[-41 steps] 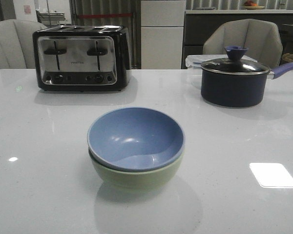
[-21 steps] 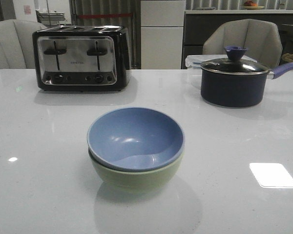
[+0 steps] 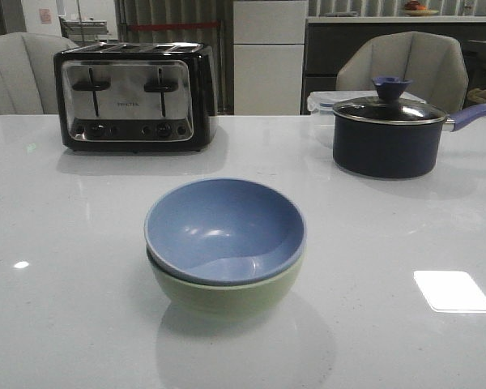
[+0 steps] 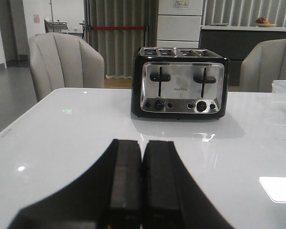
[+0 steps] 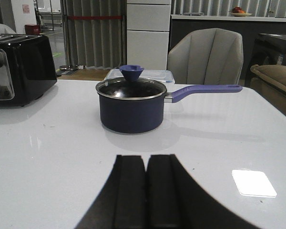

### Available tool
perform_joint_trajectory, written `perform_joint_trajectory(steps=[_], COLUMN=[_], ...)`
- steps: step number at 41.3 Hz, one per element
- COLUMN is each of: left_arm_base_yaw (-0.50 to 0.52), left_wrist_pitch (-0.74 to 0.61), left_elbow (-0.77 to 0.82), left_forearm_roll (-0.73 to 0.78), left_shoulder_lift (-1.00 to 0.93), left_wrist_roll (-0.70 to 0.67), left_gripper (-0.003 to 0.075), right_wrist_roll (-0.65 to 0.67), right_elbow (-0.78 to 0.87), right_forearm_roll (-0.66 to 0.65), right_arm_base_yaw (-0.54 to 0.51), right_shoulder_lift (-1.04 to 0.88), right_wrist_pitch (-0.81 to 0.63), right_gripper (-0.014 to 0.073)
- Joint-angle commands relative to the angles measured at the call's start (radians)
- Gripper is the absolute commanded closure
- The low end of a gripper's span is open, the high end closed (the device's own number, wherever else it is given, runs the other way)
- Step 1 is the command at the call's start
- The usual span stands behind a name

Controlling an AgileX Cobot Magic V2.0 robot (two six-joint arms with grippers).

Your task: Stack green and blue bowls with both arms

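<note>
The blue bowl (image 3: 224,228) sits nested inside the green bowl (image 3: 227,292), its rim tilted a little so that it rides higher toward the left, and the pair stands on the white surface (image 3: 73,308) about midway between the left and right edges, nearer the front edge than the back. Neither bowl appears in either wrist view, and neither hand appears in the front view, so both hands are clear of the stack and not touching it; how far off they are cannot be told.

Toward the back left corner of the surface stands a black and chrome toaster (image 3: 134,96), well apart from the bowls. The left hand (image 4: 142,183) hangs above the surface facing that toaster, its two black fingers (image 4: 125,181) pressed together with only a thin seam between them and nothing gripped.

Toward the back right corner is a dark navy saucepan (image 3: 389,136) with a glass lid and a purple handle pointing to the right edge, a clear lidded container (image 3: 328,101) just behind it. The right hand (image 5: 145,191) faces this saucepan from the front side of the surface, its fingers (image 5: 129,191) likewise closed against each other and empty. A bright square of reflected light (image 3: 452,291) lies on the surface near the front right.
</note>
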Motion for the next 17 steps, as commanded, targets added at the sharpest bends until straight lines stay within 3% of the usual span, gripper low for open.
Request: perform_joint_trajectory(steps=[1, 17], left_arm_base_yaw=[0.001, 0.001], left_wrist_pitch=[-0.088, -0.088], left_elbow=[0.004, 0.004], left_forearm_roll=[-0.008, -0.008], left_shoulder_lift=[-0.02, -0.02], left_wrist_roll=[-0.003, -0.003], left_gripper=[0.0627, 0.0627], right_wrist_roll=[-0.007, -0.007], right_elbow=[-0.003, -0.003], right_forearm_roll=[-0.014, -0.014], right_arm_base_yaw=[-0.006, -0.011], right_shoulder_lift=[-0.017, -0.017], right_wrist_pitch=[-0.095, -0.095], right_gripper=[0.0565, 0.0565])
